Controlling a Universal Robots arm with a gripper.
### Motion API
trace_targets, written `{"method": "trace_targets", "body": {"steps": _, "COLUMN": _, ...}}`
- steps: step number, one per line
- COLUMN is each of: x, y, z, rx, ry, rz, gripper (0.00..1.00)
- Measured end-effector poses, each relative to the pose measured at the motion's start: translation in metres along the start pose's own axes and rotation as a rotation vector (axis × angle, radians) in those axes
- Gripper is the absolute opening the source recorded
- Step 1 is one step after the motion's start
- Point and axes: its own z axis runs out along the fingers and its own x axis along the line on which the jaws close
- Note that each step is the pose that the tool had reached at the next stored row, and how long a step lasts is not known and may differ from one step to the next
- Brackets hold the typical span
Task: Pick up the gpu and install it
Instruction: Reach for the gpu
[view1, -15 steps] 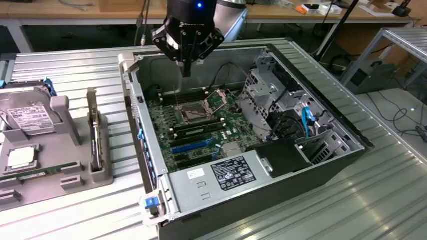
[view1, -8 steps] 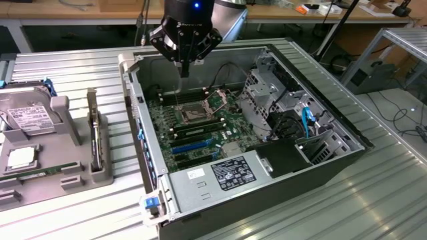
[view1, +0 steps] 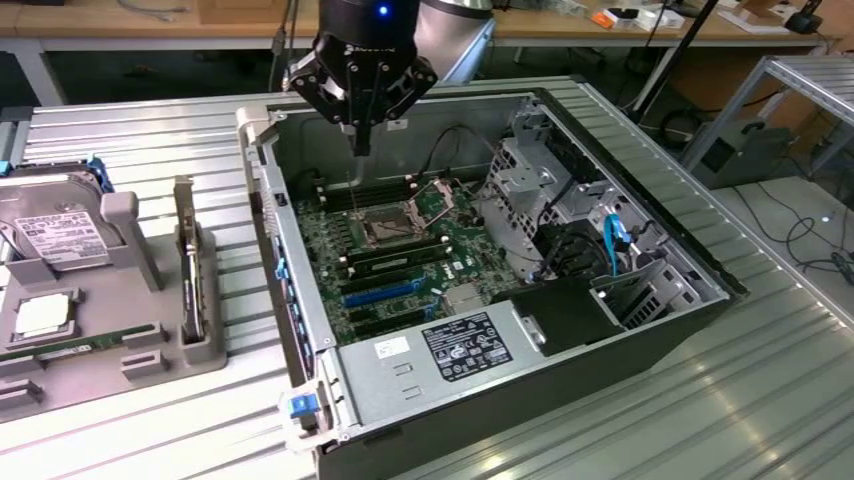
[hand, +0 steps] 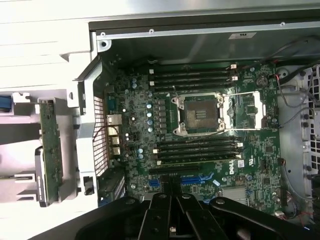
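Observation:
The gpu (view1: 192, 272) stands on its edge in a slot of the grey holder (view1: 134, 350), at the exterior view's left beside the open computer case (view1: 400, 380). The wrist view also takes in the gpu (hand: 50, 147), edge-on as a green board outside the case wall. My gripper (view1: 360, 140) hangs above the case's far corner, over the motherboard (view1: 400, 250), well away from the gpu. Its fingers (hand: 160, 215) are shut together with nothing between them. Below the gripper lie the motherboard (hand: 200, 115) and its blue expansion slots (hand: 197, 179).
A silver hard drive (view1: 60, 235) with a white label leans in the holder beside the gpu. Inside the case are the open processor socket (view1: 387, 228), black memory slots (hand: 195, 77), a metal drive cage (view1: 534, 190) and loose cables (view1: 614, 245). The ribbed metal table (view1: 747, 380) surrounds the case.

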Motion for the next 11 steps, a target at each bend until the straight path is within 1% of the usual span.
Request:
{"method": "trace_targets", "body": {"steps": 5, "x": 0.0053, "y": -0.0004, "z": -0.0002, "rx": 0.0000, "ry": 0.0000, "rz": 0.000, "gripper": 0.11}}
{"method": "trace_targets", "body": {"steps": 11, "x": 0.0089, "y": -0.0007, "z": -0.0002, "rx": 0.0000, "ry": -0.0001, "rz": 0.000, "gripper": 0.11}}
